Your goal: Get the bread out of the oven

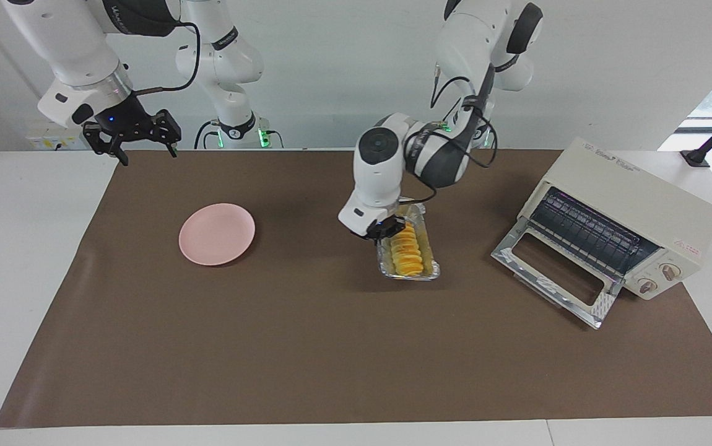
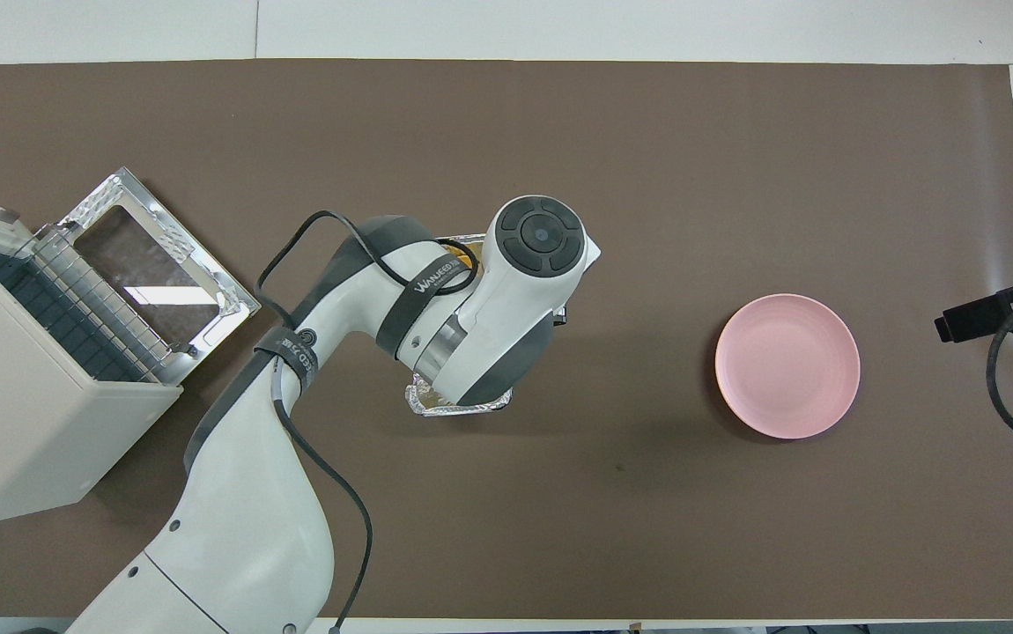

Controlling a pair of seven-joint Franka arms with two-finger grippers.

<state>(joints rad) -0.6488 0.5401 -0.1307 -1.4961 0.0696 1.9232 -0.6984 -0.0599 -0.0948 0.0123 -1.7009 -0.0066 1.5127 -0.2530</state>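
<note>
Ridged golden-yellow bread (image 1: 407,253) lies lengthwise in a foil tray (image 1: 433,270) mid-worktop; the cream-white toaster oven (image 1: 634,204) stands open, door (image 1: 553,277) dropped flat, wire rack bare.
</note>
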